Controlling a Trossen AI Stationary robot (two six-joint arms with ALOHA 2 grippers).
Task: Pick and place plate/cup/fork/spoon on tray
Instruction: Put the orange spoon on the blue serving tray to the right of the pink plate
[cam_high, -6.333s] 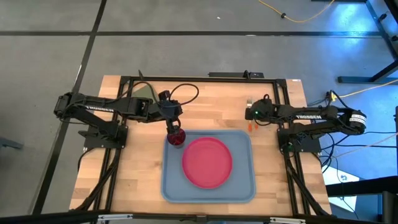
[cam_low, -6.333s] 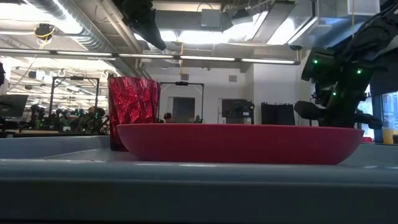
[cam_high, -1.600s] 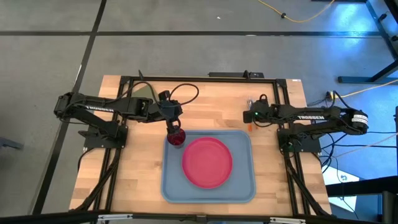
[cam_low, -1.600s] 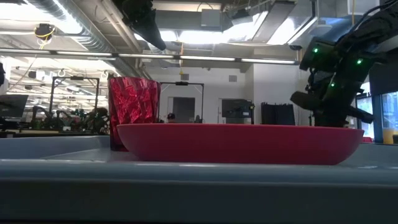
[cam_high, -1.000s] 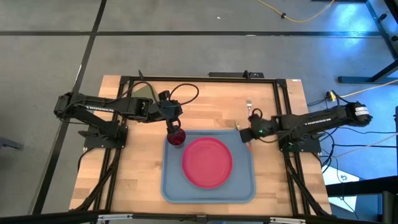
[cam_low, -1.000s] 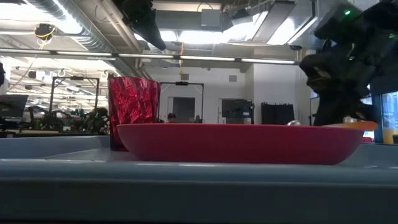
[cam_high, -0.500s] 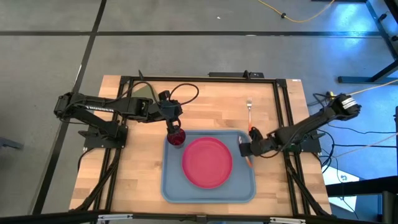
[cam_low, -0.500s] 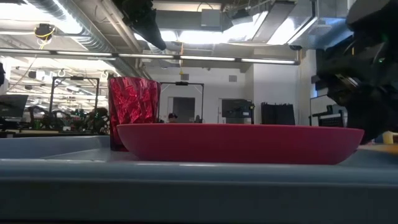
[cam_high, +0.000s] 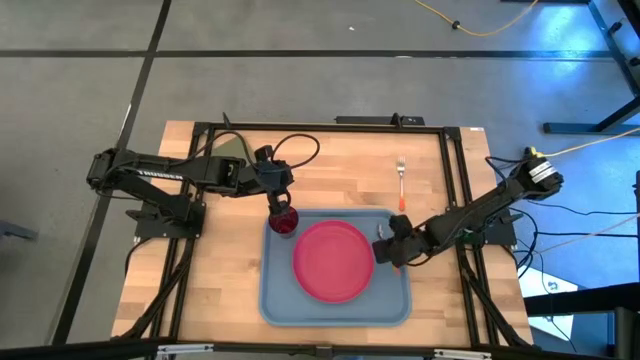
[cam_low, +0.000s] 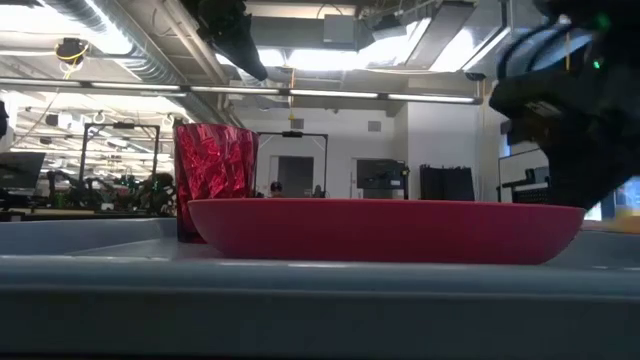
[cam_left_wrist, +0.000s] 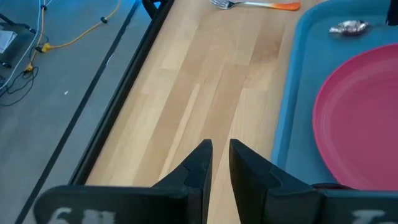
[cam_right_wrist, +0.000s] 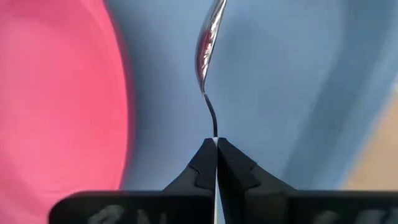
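Where the wooden table (cam_high: 220, 250) is bare, its boards look pale. On it lies the tray (cam_high: 280, 300), big, light blue, with round corners. The plate (cam_high: 332, 262), round and pink-red, lies flat in the middle of the tray. The cup (cam_high: 285, 221), small and dark red, stands in the tray's far left corner, close to the plate.

The left pincer (cam_high: 282, 205) is well above and behind the cup. Its wrist view shows its two fingers (cam_left_wrist: 202, 163) close together with nothing between them. The right pincer (cam_high: 384, 251) is over the tray, just beside the plate's right edge. Only its wrist view shows that it is pinched tight on the thin neck of the spoon (cam_right_wrist: 209, 34), whose shiny bowl sticks out ahead over the blue tray.

The fork (cam_high: 401, 179), silver with an orange handle, lies on the table behind the tray, well away from both pincers.
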